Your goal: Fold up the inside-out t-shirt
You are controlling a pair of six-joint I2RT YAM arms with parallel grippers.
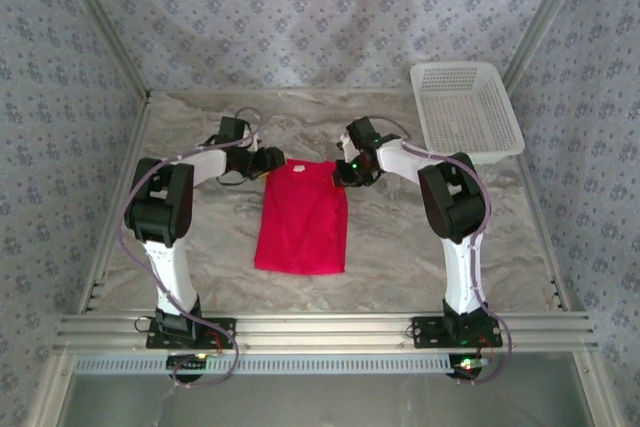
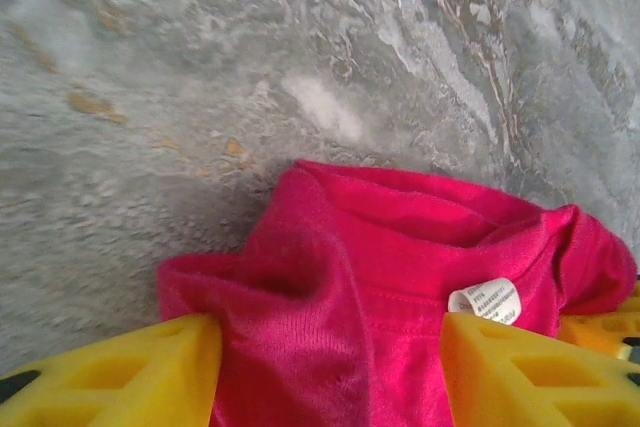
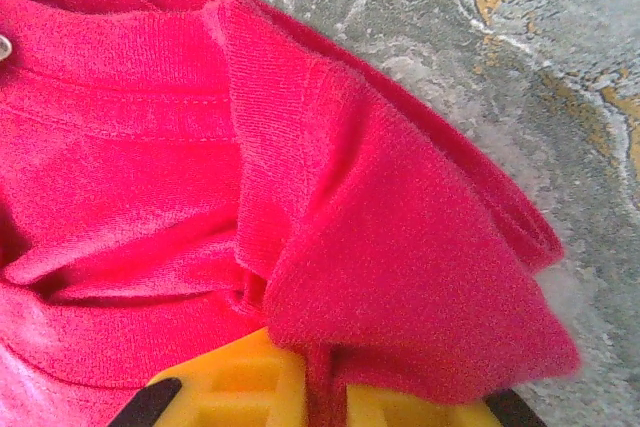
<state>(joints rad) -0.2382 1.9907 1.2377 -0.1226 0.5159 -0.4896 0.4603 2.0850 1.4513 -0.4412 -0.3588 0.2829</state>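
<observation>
The inside-out t-shirt [image 1: 300, 222] is bright red and lies folded into a narrow upright rectangle in the middle of the table. My left gripper [image 1: 272, 160] is at its far left corner and my right gripper [image 1: 345, 172] at its far right corner. In the left wrist view my gripper [image 2: 330, 367] stands open, its yellow fingers [image 2: 120, 377] straddling bunched red cloth [image 2: 400, 247] beside the white tag [image 2: 487, 300]. In the right wrist view my gripper [image 3: 322, 387] is shut on a fold of the shirt [image 3: 130, 147], a strip of cloth pinched between the yellow pads.
A white mesh basket [image 1: 465, 107] stands at the back right corner of the marbled table [image 1: 400, 257]. Metal frame rails run along the near edge and both sides, with patterned walls behind.
</observation>
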